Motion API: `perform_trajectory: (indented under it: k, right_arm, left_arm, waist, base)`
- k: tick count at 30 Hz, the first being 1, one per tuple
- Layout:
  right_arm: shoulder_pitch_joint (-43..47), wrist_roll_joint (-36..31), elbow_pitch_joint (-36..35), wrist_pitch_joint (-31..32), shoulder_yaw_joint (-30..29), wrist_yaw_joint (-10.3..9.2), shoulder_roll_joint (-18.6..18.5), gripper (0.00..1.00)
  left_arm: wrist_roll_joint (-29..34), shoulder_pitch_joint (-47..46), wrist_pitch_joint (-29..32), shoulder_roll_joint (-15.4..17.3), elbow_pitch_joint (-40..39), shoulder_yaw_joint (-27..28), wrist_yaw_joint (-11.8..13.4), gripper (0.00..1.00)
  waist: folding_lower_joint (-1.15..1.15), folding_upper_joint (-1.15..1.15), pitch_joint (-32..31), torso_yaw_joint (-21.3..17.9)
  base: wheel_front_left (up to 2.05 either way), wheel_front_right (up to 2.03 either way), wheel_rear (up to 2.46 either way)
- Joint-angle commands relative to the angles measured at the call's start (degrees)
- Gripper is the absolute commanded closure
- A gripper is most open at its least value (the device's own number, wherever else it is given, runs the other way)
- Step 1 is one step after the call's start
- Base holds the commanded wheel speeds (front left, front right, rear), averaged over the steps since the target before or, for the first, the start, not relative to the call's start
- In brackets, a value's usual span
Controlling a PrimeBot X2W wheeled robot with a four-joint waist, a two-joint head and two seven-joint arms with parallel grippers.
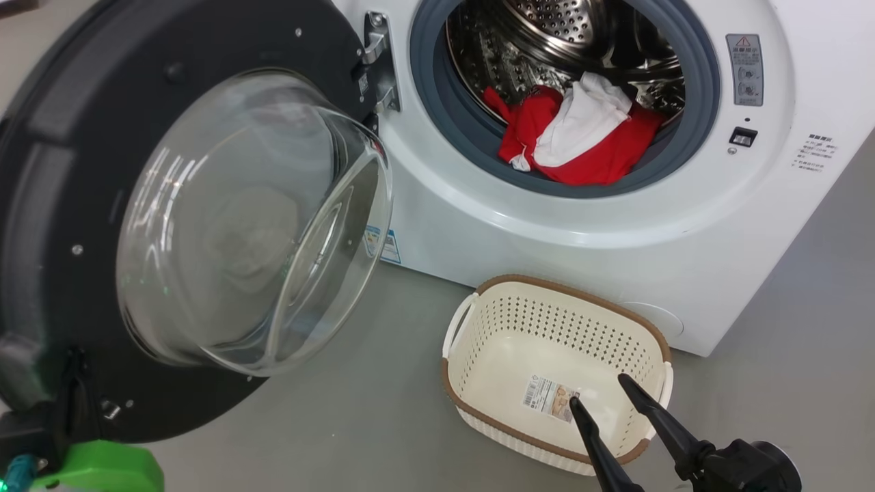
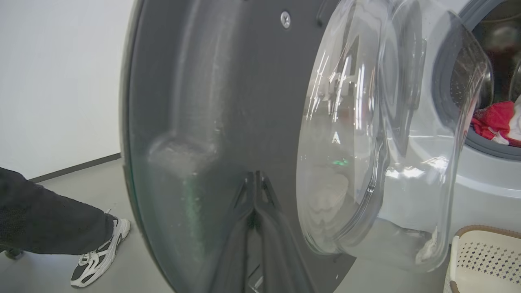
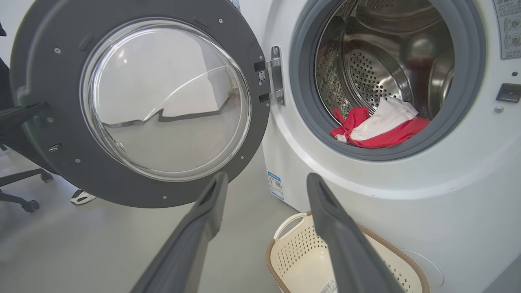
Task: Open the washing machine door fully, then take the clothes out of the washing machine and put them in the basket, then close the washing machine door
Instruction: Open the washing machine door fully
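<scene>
Right end effector [image 1: 598, 389] released | left end effector [image 2: 255, 175] clenched | round glass-bowled door [image 1: 48, 225] | perforated basket [image 1: 567, 290]

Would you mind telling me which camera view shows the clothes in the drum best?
The head view: the clothes appear largest, whole and unobstructed. The right wrist view shows them smaller; the left wrist view catches a red corner at its edge.
</scene>
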Motion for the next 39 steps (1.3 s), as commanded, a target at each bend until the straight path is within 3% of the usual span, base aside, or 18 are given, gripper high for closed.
perform_trajectory:
  k: [1, 21, 39]
  right_arm:
    - [-0.95, -0.03, -2.11, 0.34, 1.30, 0.09, -0.83, 0.00]
    - [-1.90, 0.02, -4.76, 2.96, 1.04, 0.09, -3.23, 0.00]
    - [-1.99, 0.50, -4.93, 3.64, 1.56, 0.09, -3.86, 0.00]
  left_arm:
    - [-0.57, -4.04, -0.74, 2.40, 0.41, 3.32, -0.36, 1.00]
    - [-2.52, -14.90, -6.63, 4.74, 16.06, 4.48, -3.32, 1.00]
    - [-3.74, -19.94, -10.20, 4.64, 27.10, 4.17, -5.01, 1.00]
  waist:
    - [0.00, 0.00, 0.55, -0.03]
    - [0.00, 0.00, 3.60, -0.27]
    - [0.00, 0.00, 3.75, -0.77]
  base:
    - [0.00, 0.00, 0.00]
    - [0.00, 0.00, 0.00]
    - [0.00, 0.00, 0.00]
